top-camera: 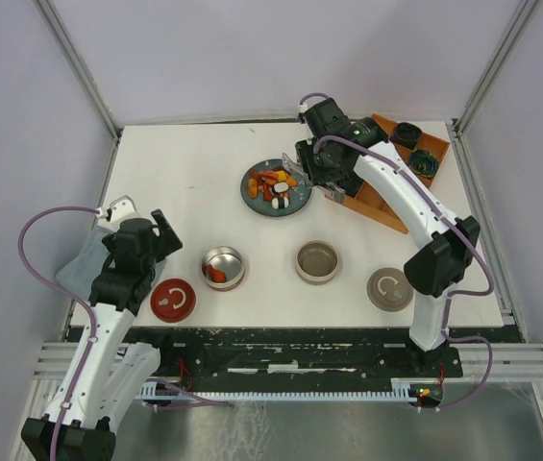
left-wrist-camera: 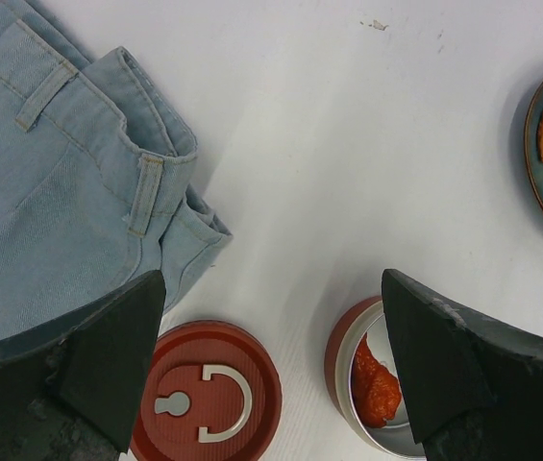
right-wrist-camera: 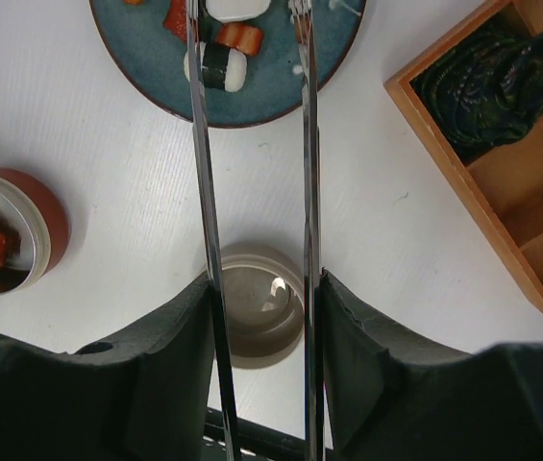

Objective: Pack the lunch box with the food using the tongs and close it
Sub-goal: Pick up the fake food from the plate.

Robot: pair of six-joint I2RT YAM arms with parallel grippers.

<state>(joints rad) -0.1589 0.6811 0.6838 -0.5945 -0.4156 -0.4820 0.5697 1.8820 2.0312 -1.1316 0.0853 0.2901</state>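
- Two arms at work, and we start on the right: the right gripper (right-wrist-camera: 263, 298) has the tongs (right-wrist-camera: 201, 192) pinched between its fingers. Its jaws are roughly half closed, with one silver arm against each pad.
- Both tong arms stand apart and reach out over the blue-grey plate (right-wrist-camera: 146, 67). Their tips run off the top of the wrist view, so we cannot tell whether they touch anything.
- One plate, carrying the food (top-camera: 276, 184): orange, red, white and yellow bites heaped together, too small from above for us to count. The wrist view picks out a rice roll (right-wrist-camera: 215, 65) with a dark band, just beside one tong arm.
- One more orange-red piece (left-wrist-camera: 372, 384) lies inside the red-walled tin (top-camera: 223, 267).
- Two round tins in all: that one and the taupe tin (top-camera: 318, 261), side by side, apart, both uncovered.
- Two lids lie flat: the red lid (top-camera: 173, 300) just left of its tin, and the taupe lid (top-camera: 389, 288) right of the other. Each bears a cream C-shaped handle.
- One wooden tray (right-wrist-camera: 530, 182) with compartments sits to the right of the plate, with two dark green rosettes (top-camera: 407, 133) at its far end.
- One folded pair of jeans (left-wrist-camera: 50, 192) lies at the table's left edge.
- Over on the left, the left gripper (left-wrist-camera: 271, 317) is spread wide and holds nothing. We see it hover between the jeans and the red-walled tin.
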